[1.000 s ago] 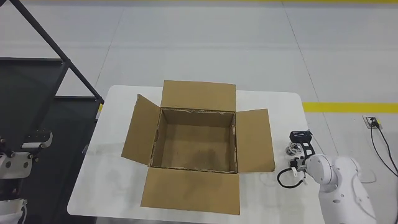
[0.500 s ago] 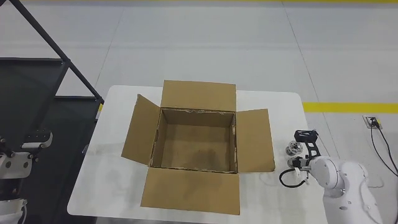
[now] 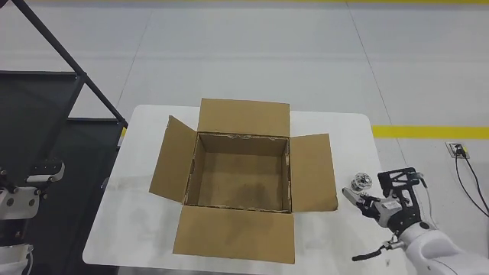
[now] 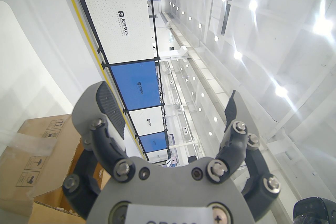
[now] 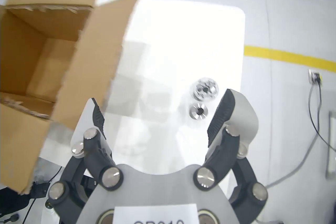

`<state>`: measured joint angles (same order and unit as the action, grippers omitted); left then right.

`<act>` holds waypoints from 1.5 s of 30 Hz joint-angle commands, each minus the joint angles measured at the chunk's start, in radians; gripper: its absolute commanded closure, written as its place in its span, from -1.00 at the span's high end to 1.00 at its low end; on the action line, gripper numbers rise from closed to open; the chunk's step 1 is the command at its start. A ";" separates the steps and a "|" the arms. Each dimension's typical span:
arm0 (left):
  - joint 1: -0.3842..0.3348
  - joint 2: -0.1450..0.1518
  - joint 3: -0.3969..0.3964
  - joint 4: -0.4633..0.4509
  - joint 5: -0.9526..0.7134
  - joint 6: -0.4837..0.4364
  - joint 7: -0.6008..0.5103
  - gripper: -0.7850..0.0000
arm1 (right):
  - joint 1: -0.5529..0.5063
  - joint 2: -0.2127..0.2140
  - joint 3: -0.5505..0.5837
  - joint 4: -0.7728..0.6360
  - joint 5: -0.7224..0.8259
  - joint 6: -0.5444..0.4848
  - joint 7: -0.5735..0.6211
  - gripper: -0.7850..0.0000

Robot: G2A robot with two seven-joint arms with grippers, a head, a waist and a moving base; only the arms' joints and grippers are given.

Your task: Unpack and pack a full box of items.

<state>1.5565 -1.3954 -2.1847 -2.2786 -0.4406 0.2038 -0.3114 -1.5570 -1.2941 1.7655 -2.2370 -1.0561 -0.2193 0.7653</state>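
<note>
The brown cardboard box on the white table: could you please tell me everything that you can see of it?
The brown cardboard box stands upright near the middle of the white table, resting on it alone. All four top flaps are folded open and splay outward. Their fold lines look ragged, as if torn. The inside walls and floor are plain corrugated board, and nothing lies in it as far as the top view shows.

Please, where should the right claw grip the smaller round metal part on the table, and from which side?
Probably its outer rim, from above. The smaller metal part lies flat on the table, hole upward, so only the rim offers opposite faces. The larger metal part sits close beside it, so the open right claw should close across the free sides.
</note>
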 commanded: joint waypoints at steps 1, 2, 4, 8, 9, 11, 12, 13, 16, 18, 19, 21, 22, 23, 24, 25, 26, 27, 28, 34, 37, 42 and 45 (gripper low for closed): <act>0.000 0.000 0.000 0.000 0.000 0.000 0.000 1.00 | -0.011 0.004 -0.002 0.000 0.051 -0.143 -0.110 1.00; 0.000 0.000 0.000 0.000 0.000 0.000 0.000 1.00 | -0.007 0.008 -0.003 0.007 0.061 -0.204 -0.131 1.00; 0.000 0.000 0.000 0.000 0.000 0.000 0.000 1.00 | 0.024 0.016 -0.024 0.024 0.056 -0.307 -0.112 1.00; 0.000 0.000 0.000 0.000 0.000 0.000 0.000 1.00 | 0.050 0.020 -0.043 0.035 0.050 -0.329 -0.077 1.00; 0.000 0.000 0.000 0.000 0.000 0.000 0.000 1.00 | 0.050 0.020 -0.043 0.035 0.050 -0.329 -0.077 1.00; 0.000 0.000 0.000 0.000 0.000 0.000 0.000 1.00 | 0.050 0.020 -0.043 0.035 0.050 -0.329 -0.077 1.00; 0.000 0.000 0.000 0.000 0.000 0.000 0.000 1.00 | 0.049 0.020 -0.050 0.044 0.040 -0.314 -0.068 1.00; 0.000 0.000 0.000 0.000 0.000 0.000 0.000 1.00 | 0.056 0.020 -0.069 0.045 0.031 -0.300 -0.060 1.00; 0.000 0.000 0.000 0.000 0.000 0.000 0.000 1.00 | 0.086 0.022 -0.112 0.081 0.053 -0.292 -0.062 1.00; 0.000 0.000 0.000 0.000 0.000 0.000 0.000 1.00 | 0.115 0.024 -0.123 0.118 0.073 -0.280 -0.040 1.00; 0.000 0.000 0.000 0.000 0.000 0.000 0.000 1.00 | 0.130 0.025 -0.133 0.135 0.095 -0.276 -0.030 1.00; 0.000 0.000 0.000 0.000 0.000 0.000 0.000 1.00 | 0.161 0.028 -0.144 0.170 0.126 -0.275 -0.006 1.00; 0.000 0.000 0.000 0.000 0.000 0.000 0.000 1.00 | 0.175 0.029 -0.148 0.187 0.131 -0.263 0.004 1.00; 0.000 0.000 0.000 0.000 0.000 0.000 0.000 1.00 | 0.188 0.030 -0.155 0.202 0.130 -0.249 0.016 1.00; 0.000 0.000 0.000 0.000 0.000 0.000 0.000 1.00 | 0.201 0.030 -0.164 0.216 0.132 -0.238 0.027 1.00; 0.000 0.000 0.000 0.000 0.000 0.000 0.000 1.00 | 0.214 0.031 -0.173 0.236 0.143 -0.232 0.039 1.00; 0.000 0.000 0.000 0.000 0.000 0.000 0.000 1.00 | 0.230 0.032 -0.181 0.257 0.157 -0.228 0.054 1.00; 0.000 0.000 0.000 0.000 0.000 0.000 0.000 1.00 | 0.247 0.034 -0.189 0.280 0.169 -0.230 0.076 1.00; 0.000 0.000 0.000 0.000 0.000 0.000 0.000 1.00 | 0.266 0.036 -0.198 0.305 0.178 -0.234 0.112 1.00; 0.000 0.000 0.000 0.000 0.000 0.000 0.000 1.00 | 0.356 0.044 -0.240 0.406 0.228 -0.251 0.172 1.00; 0.000 0.000 0.000 0.000 0.000 0.000 0.000 1.00 | 0.390 0.046 -0.268 0.442 0.239 -0.243 0.201 1.00; 0.000 0.000 0.000 0.000 0.000 0.000 0.000 1.00 | 0.448 0.050 -0.314 0.508 0.281 -0.245 0.245 1.00; 0.000 0.000 0.000 0.000 0.000 0.000 0.000 1.00 | 0.476 0.051 -0.338 0.539 0.293 -0.233 0.254 1.00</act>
<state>1.5565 -1.3954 -2.1847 -2.2786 -0.4406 0.2038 -0.3114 -1.0909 -1.2431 1.4370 -1.7098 -0.7692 -0.4550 1.0164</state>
